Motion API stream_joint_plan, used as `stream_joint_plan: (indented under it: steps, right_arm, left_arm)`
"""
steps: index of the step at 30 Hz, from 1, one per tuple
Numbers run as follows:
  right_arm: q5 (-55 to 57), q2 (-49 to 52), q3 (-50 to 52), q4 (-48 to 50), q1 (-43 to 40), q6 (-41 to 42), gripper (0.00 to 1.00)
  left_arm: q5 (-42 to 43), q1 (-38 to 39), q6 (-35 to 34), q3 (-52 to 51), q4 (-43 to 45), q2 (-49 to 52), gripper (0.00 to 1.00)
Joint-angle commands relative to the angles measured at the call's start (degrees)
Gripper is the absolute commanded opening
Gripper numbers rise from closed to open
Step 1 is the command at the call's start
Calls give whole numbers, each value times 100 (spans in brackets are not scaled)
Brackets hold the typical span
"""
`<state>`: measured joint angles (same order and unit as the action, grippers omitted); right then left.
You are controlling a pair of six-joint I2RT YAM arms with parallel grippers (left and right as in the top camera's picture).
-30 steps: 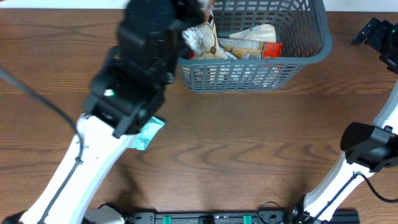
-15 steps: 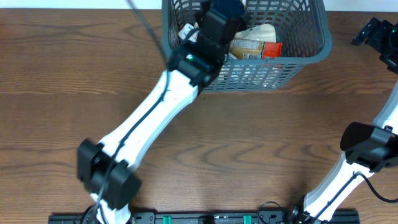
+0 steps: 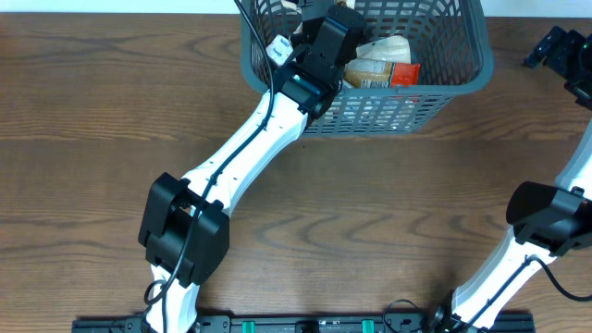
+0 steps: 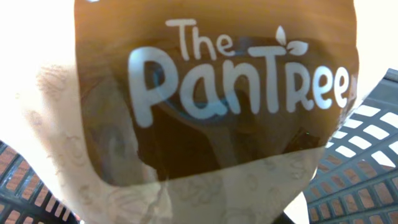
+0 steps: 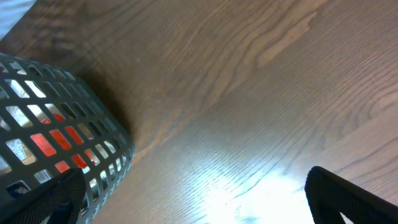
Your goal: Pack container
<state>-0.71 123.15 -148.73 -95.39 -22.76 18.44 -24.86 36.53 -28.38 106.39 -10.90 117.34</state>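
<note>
Cream-brown packet (image 4: 211, 124) marked "The PanTree". Left jaws positioned over container (image 3: 398, 111) interior; grip state not determinable. Right jaws spread wide, empty, near container.

The place looks like a robotics lab bench. A left arm (image 3: 240, 157) and a right arm (image 3: 541, 222), white with black joints, rise from a black rail (image 3: 305, 324) at the edge of a wood-grain table (image 3: 388, 213) that carries a grey basket (image 3: 388, 111).

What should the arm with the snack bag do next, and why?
Probably open its fingers wider to drop the PanTree bag. The left arm reaches into the container, and the bag hangs right before the wrist camera, lattice walls behind it. The fingers are hidden, so whether they grip is unclear.
</note>
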Motion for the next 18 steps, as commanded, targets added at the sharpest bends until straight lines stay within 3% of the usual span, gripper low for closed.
stream_joint_plan:
  steps: [1, 7, 9, 11, 15, 18]
  right_arm:
    - [-42, -57, 26, -20, 31, -4, 99]
    - [-42, -57, 26, -20, 28, -4, 99]
    - [-42, -57, 26, -20, 31, -4, 99]
    - [-42, -57, 26, -20, 31, -4, 99]
    - [-42, -57, 26, -20, 31, -4, 99]
    - [-42, -57, 26, -20, 28, -4, 99]
  left_arm:
    - [-155, -11, 92, 7, -144, -61, 17]
    - [-155, -15, 94, -2, -487, -61, 17]
    - [-155, -15, 94, -2, -533, -61, 39]
    - [-155, -15, 94, -2, -527, -63, 51]
    - [-157, -15, 122, -2, -455, -63, 53]
    - [-157, -15, 540, 0, -240, -85, 53]
